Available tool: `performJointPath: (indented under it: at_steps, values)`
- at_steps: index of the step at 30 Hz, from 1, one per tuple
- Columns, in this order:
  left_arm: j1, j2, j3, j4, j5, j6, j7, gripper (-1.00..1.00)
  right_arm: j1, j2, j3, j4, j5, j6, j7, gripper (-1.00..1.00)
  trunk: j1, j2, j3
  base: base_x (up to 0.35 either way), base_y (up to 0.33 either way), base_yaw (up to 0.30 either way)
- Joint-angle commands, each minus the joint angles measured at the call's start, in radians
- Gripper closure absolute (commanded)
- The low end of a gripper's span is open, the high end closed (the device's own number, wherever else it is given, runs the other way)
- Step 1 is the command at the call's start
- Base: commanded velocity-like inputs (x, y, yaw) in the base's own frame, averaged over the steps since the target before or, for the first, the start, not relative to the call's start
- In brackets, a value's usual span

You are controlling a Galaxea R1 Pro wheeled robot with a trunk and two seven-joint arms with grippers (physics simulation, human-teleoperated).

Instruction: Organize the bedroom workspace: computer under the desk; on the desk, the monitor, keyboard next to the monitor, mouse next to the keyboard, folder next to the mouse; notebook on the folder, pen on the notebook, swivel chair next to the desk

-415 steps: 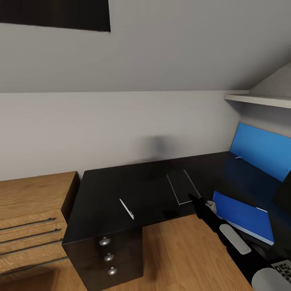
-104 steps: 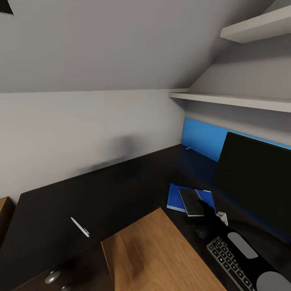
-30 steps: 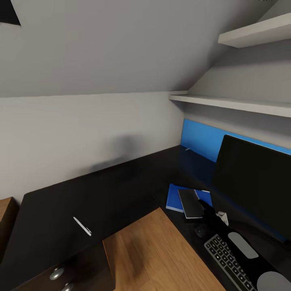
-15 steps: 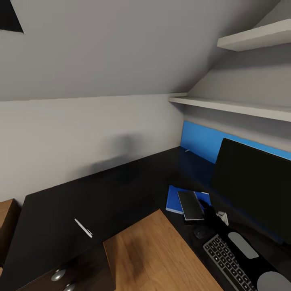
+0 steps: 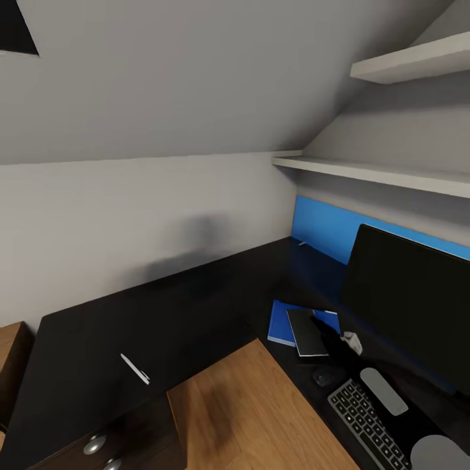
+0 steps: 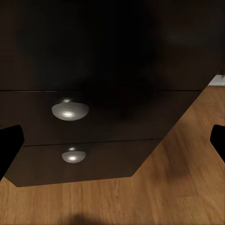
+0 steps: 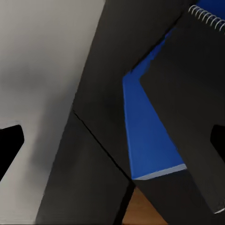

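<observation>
At the far left of the head view a sliver of one light wooden dresser [image 5: 8, 352] meets the end of the long black L-shaped desk [image 5: 163, 307]. Below that end sits the drawer unit [image 6: 98, 126]; two round silver knobs [image 6: 70, 110] show in the left wrist view. There the left gripper [image 6: 112, 143] has its two dark fingertips at opposite edges of the picture, spread wide with nothing between them.

One silvery pen [image 5: 134, 368] lies alone on the left wing of the desk, well apart from everything else. Light wood floor [image 5: 241, 418] fills the desk's inner corner.

Further right, one bright blue folder [image 5: 282, 324] lies flat on the desk, and one dark spiral-bound notebook [image 5: 307, 332] rests on top of it, skewed, its near end overhanging the folder's edge. The right gripper [image 7: 112, 145] hovers just beside the notebook, fingers spread wide and empty.

Nearer the camera come one small dark mouse [image 5: 323, 376], then one keyboard [image 5: 369, 424]. One wide black monitor [image 5: 411, 313] stands behind them, against a blue wall panel [image 5: 323, 228]. Two pale shelves [image 5: 372, 171] run above.
</observation>
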Motion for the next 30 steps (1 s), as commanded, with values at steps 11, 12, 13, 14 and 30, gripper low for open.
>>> performJointPath:
  at_steps: [11, 12, 13, 14, 30]
  values:
    - [-0.001, 0.001, -0.008, 0.000, 0.011, -0.002, -0.001, -1.00, -0.001, 0.077, 0.028, -0.119, 0.374, -0.084, -0.018, -1.00, 0.000, -0.001, -0.001, 0.000, 0.000, 0.000]
    - [-0.001, 0.001, -0.008, 0.000, 0.011, -0.002, -0.001, -1.00, -0.001, 0.078, 0.039, -0.124, 0.397, -0.084, -0.019, -1.00, 0.000, -0.001, -0.001, 0.000, 0.000, 0.000]
    - [-0.001, 0.001, -0.008, 0.000, 0.011, -0.002, -0.001, -1.00, -0.001, 0.079, 0.052, -0.130, 0.419, -0.083, -0.020, -1.00, 0.000, -0.001, -0.001, 0.000, 0.000, 0.000]
    - [-0.001, 0.001, -0.008, 0.000, 0.011, -0.002, -0.001, -1.00, -0.001, 0.080, 0.079, -0.143, 0.460, -0.080, -0.023, -1.00, 0.000, -0.001, -0.001, 0.000, 0.000, 0.000]
    - [-0.001, 0.001, -0.008, 0.001, 0.011, 0.000, -0.001, -1.00, -0.001, 0.084, 0.394, -0.365, 0.745, -0.064, -0.434, -1.00, 0.000, -0.001, -0.001, 0.000, 0.000, 0.000]
